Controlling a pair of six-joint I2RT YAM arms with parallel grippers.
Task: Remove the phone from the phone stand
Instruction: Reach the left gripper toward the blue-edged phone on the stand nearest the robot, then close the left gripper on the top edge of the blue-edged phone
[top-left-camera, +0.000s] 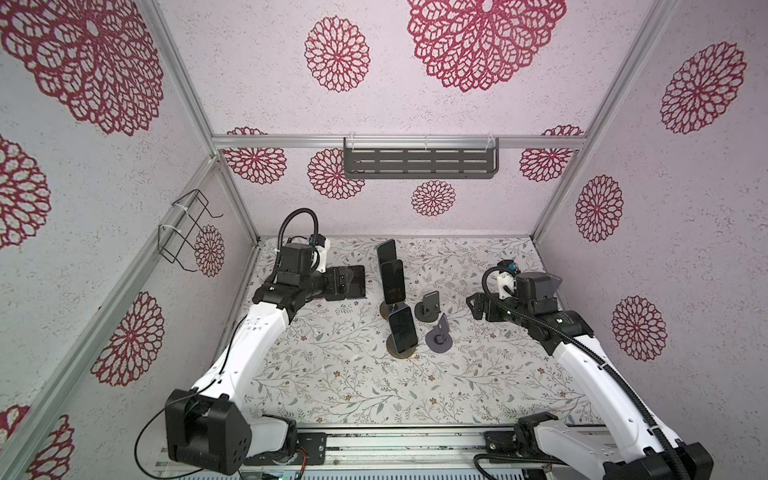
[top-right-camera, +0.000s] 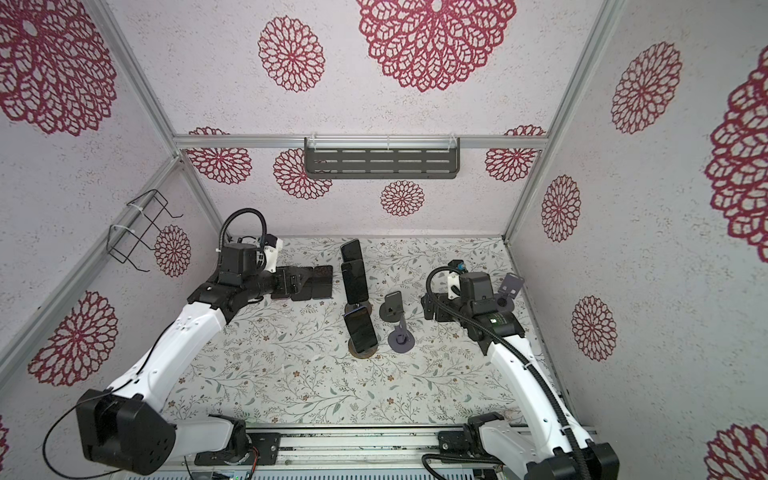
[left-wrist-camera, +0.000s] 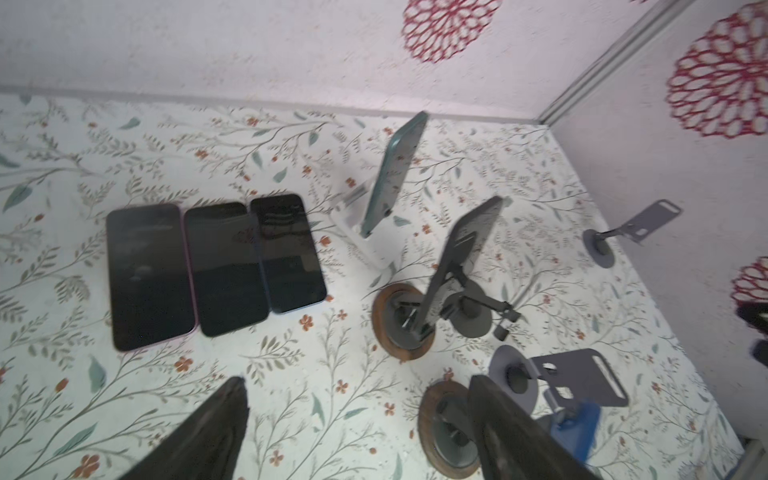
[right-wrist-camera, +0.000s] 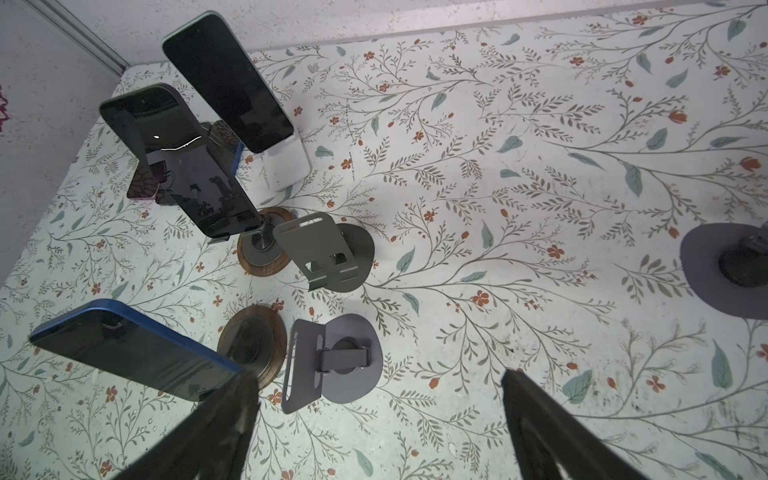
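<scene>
Three phones stand upright on stands in a row at mid-table: a teal-edged back phone (top-left-camera: 386, 251) on a white stand (right-wrist-camera: 286, 166), a dark middle phone (top-left-camera: 392, 282) and a blue-edged front phone (top-left-camera: 403, 330), each on a wood-ringed round stand (top-left-camera: 401, 352). My left gripper (top-left-camera: 345, 282) (left-wrist-camera: 357, 380) hovers open and empty left of the row, over three phones lying flat (left-wrist-camera: 224, 266). On the row's right, my right gripper (top-left-camera: 476, 305) (right-wrist-camera: 378, 374) is open and empty, well away from the blue-edged front phone (right-wrist-camera: 124, 353).
Two empty stands sit just right of the row: a dark grey one (top-left-camera: 428, 307) and a purple-grey one (top-left-camera: 439, 336). Another empty stand (top-right-camera: 511, 286) is by the right wall behind my right arm. A wire rack (top-left-camera: 187, 228) and a slotted shelf (top-left-camera: 419, 162) hang on the walls.
</scene>
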